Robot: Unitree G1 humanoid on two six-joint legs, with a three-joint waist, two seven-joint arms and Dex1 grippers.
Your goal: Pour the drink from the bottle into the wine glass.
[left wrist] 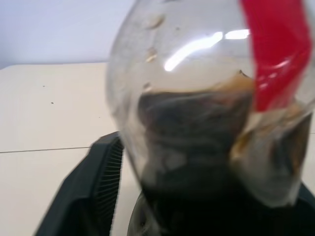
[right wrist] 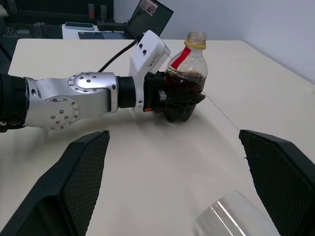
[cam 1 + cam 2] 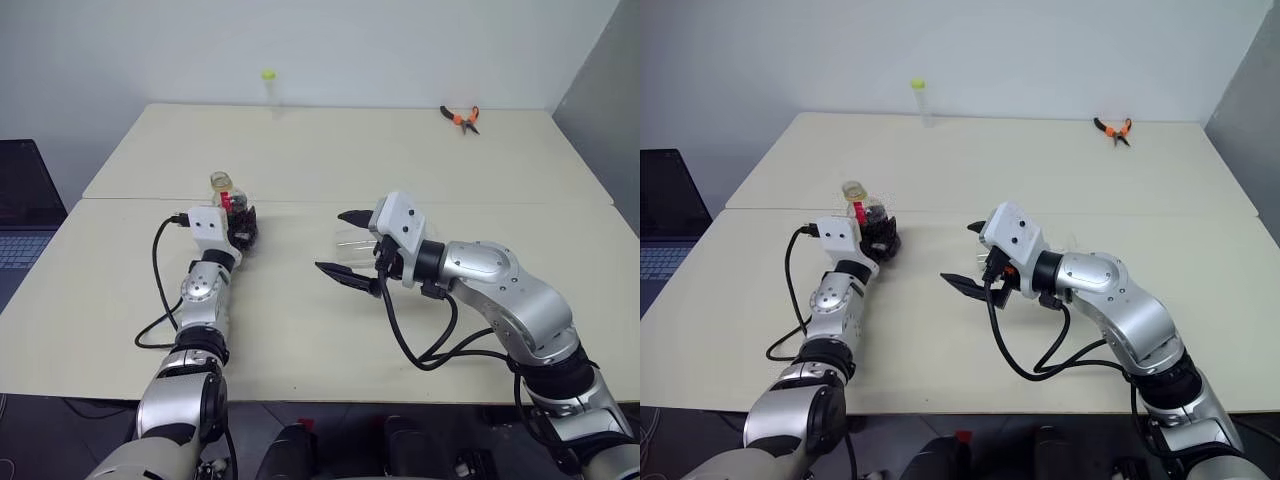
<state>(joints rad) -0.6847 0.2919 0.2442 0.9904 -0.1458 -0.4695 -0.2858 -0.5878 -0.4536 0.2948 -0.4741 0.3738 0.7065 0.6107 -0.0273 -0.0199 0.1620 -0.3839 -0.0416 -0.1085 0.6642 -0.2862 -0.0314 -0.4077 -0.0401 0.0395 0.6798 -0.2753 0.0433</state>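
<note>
1. The table (image 3: 300, 160) is a pale cream top with a seam running across it just behind the bottle; its near edge lies close to the robot, and the far edge meets a white wall. Broad bare surface spreads between the two arms and behind them

2. Far back, well apart from everything else, a thin clear tube (image 3: 269, 88) with a yellow-green top stands near the far edge, and orange-handled pliers (image 3: 460, 118) lie near the far right corner. A laptop (image 3: 25, 205) sits off the table's left side

3. The bottle (image 2: 186, 76) stands upright on the table, its mouth uncapped with a yellow ring below the rim. A red label runs slantwise down the neck – no writing on it can be read

4. The drink (image 2: 183, 81) – dark brown – fills only the lower bulb of the bottle

5. The left gripper (image 2: 178, 102) has its black fingers around the bottle's base; whether they are clamped or slack cannot be told

6. The right gripper (image 3: 345, 245) is spread wide, fingers apart, holding nothing

7. The wine glass (image 2: 234, 216) sits just below the right gripper's parted fingers, clear and seemingly empty; whether it is upright cannot be made out
</note>
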